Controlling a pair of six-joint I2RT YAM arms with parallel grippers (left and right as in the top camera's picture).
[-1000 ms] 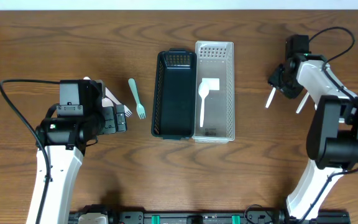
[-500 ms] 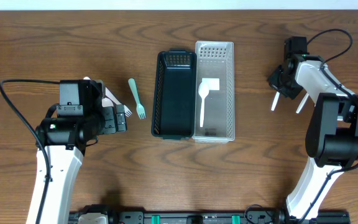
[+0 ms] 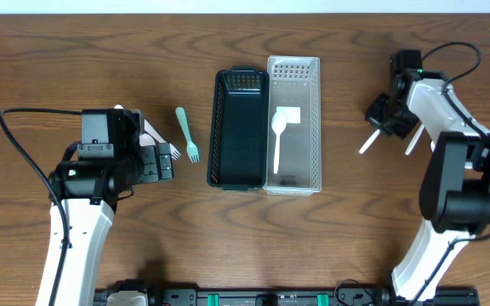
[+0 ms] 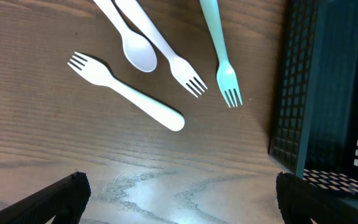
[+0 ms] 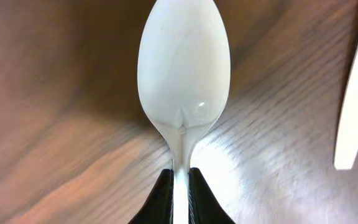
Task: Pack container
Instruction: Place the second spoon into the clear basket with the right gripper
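Observation:
A black basket [image 3: 239,129] and a white basket [image 3: 294,123] stand side by side mid-table; the white one holds a white utensil [image 3: 280,136]. My right gripper [image 3: 387,119] is shut on the handle of a white spoon [image 5: 184,68], also seen from overhead [image 3: 368,141], above the table at the right. Another white utensil [image 3: 413,140] lies beside it. My left gripper [image 4: 179,196] is open and empty over bare wood. Ahead of it lie a white fork [image 4: 126,92], a white spoon [image 4: 135,50], another white fork [image 4: 173,59] and a teal fork [image 4: 222,53], also seen from overhead [image 3: 187,134].
The black basket's mesh wall [image 4: 303,93] fills the right side of the left wrist view. The table's far edge runs along the top of the overhead view.
My right gripper has shifted slightly and the white spoon it holds has swung, its free end now pointing lower left. The left arm has not moved.

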